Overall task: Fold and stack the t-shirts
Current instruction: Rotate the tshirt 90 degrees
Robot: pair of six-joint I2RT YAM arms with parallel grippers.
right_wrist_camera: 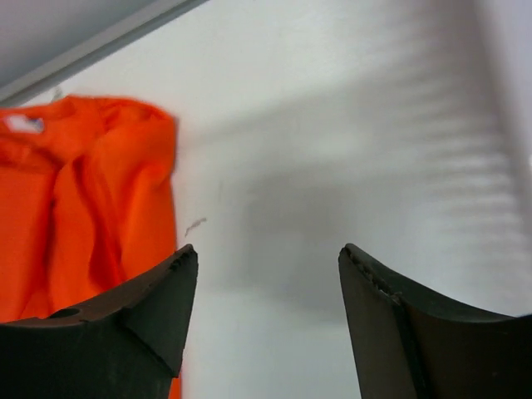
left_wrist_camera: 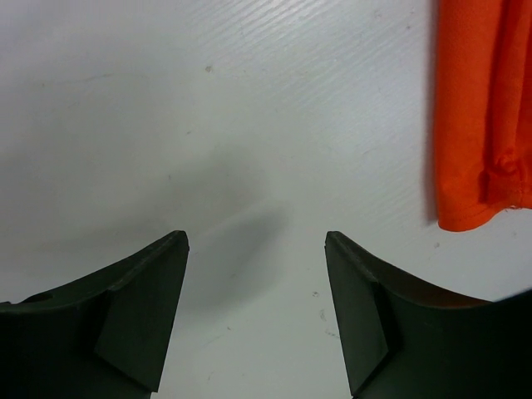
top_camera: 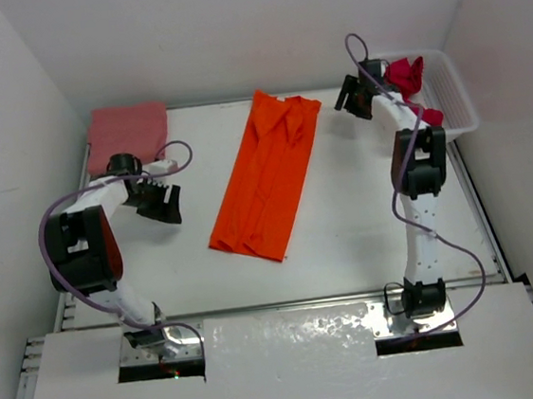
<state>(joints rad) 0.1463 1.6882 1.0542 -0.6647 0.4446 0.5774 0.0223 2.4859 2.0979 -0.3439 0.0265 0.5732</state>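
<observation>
An orange t-shirt [top_camera: 269, 175] lies folded lengthwise into a long strip down the middle of the table; its lower hem [left_wrist_camera: 482, 116] shows in the left wrist view and its collar end [right_wrist_camera: 83, 183] in the right wrist view. A salmon-pink t-shirt [top_camera: 128, 130] sits folded at the back left. A crimson t-shirt [top_camera: 407, 80] is bunched in the white basket [top_camera: 450, 85]. My left gripper [top_camera: 164, 208] stands open over bare table, left of the orange strip. My right gripper [top_camera: 353, 100] is open and empty, just right of the orange collar.
The white mesh basket stands at the back right corner against the wall. White walls enclose the table on three sides. A raised white shelf [top_camera: 282, 350] runs along the near edge around both arm bases.
</observation>
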